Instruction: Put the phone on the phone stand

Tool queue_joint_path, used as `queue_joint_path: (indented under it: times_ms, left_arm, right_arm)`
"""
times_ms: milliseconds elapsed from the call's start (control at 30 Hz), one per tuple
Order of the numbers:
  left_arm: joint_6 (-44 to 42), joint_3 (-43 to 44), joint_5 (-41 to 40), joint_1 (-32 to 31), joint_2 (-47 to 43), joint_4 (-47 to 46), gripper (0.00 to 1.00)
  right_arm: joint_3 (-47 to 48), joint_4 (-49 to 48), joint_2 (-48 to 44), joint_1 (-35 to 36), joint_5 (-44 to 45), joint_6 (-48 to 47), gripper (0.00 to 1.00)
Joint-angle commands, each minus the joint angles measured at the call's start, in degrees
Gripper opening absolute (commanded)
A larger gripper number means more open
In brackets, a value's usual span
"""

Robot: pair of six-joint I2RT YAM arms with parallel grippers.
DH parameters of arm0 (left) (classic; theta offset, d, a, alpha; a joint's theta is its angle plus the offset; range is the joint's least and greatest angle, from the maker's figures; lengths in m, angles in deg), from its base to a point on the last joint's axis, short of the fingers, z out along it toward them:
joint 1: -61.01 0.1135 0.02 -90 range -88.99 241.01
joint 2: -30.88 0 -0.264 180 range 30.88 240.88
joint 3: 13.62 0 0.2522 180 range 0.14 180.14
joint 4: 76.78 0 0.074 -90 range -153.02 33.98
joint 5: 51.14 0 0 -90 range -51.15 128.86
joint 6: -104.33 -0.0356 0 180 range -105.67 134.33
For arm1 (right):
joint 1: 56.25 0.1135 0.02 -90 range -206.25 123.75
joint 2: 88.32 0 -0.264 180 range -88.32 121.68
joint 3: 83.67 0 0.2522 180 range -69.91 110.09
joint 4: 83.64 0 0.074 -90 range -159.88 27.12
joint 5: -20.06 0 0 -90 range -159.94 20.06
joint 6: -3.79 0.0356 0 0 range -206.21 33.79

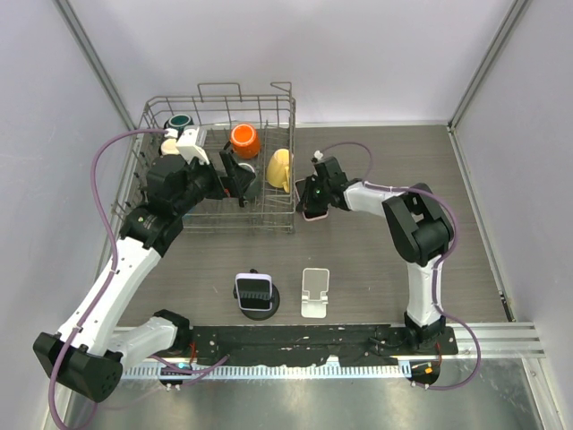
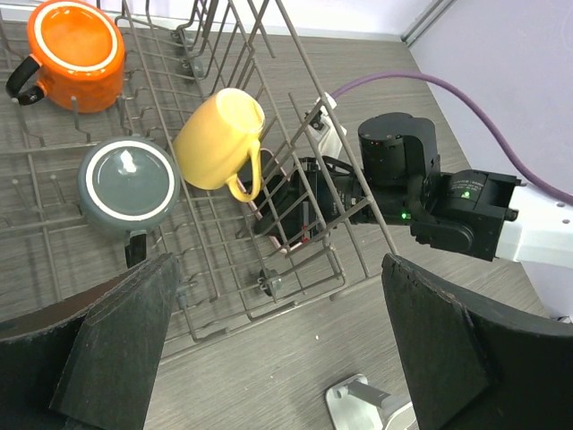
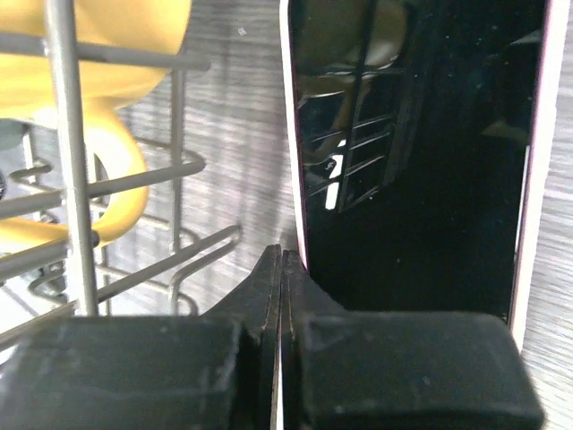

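The phone (image 3: 421,161) has a glossy black glass face that mirrors its surroundings, with a smooth pale edge. The dish rack (image 3: 70,134) is bare grey metal wire. The yellow mug (image 2: 215,139) and orange mug (image 2: 76,45) are smooth and glazed. The phone stand (image 1: 314,292) is white plastic. The table (image 1: 376,260) is matt grey with a wood-grain pattern.

Phone (image 3: 421,179): a glossy black screen is edged in pale pink. The stand (image 1: 315,291) is done in plain white. A yellow mug (image 1: 279,168), an orange mug (image 1: 244,139) and a white-rimmed dark grey cup (image 2: 128,179) are seen in a grey wire rack (image 3: 67,134). The tabletop (image 1: 376,269) is patterned with grey-brown wood grain, and the cable (image 2: 421,79) is coloured purple.
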Motion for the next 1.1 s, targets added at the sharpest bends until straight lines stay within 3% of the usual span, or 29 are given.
queue_joint_path:
  times_ms: [0, 167, 267, 367, 400, 500, 667, 867, 1067]
  left_arm:
    - [-0.82, 0.67, 0.14, 0.16, -0.33, -1.77, 1.00]
    - [-0.73, 0.76, 0.23, 0.25, -0.60, -1.68, 1.00]
    - [-0.73, 0.76, 0.32, 0.16, -0.77, -1.59, 1.00]
    - [-0.64, 0.76, 0.67, 0.25, -0.69, -1.68, 1.00]
    - [-0.64, 0.76, 0.76, 0.16, -0.69, -1.77, 1.00]
    - [-0.29, 0.76, 1.20, 0.25, -0.60, -1.85, 1.00]
    - [-0.20, 0.58, 1.46, 0.16, -0.60, -1.95, 1.00]
    - [-0.20, 0.58, 1.64, 0.25, -0.51, -2.12, 1.00]
    - [-0.11, 0.58, 1.99, 0.25, -0.07, -2.21, 1.00]
  right_arm:
    - [1.71, 9.49, -3.34, -1.00, 17.74, -7.10, 0.01]
    - [1.18, 11.25, -8.18, -1.45, 23.05, -12.81, 0.02]
    - [1.36, 11.08, -11.60, -1.45, 17.89, -18.24, 0.13]
    - [0.66, 9.50, -15.20, -2.06, 12.68, -23.00, 0.46]
    - [0.92, 9.49, -15.74, -2.67, 12.16, -23.71, 0.62]
    - [3.37, 9.41, -14.61, -7.67, 7.69, -23.03, 0.74]
    - [12.08, 8.54, -7.32, -16.29, -9.69, -17.75, 0.75]
    - [18.58, 7.47, 2.35, -17.88, -15.97, -15.99, 0.81]
    - [16.74, 2.55, 6.49, -17.88, -20.45, -14.58, 0.81]
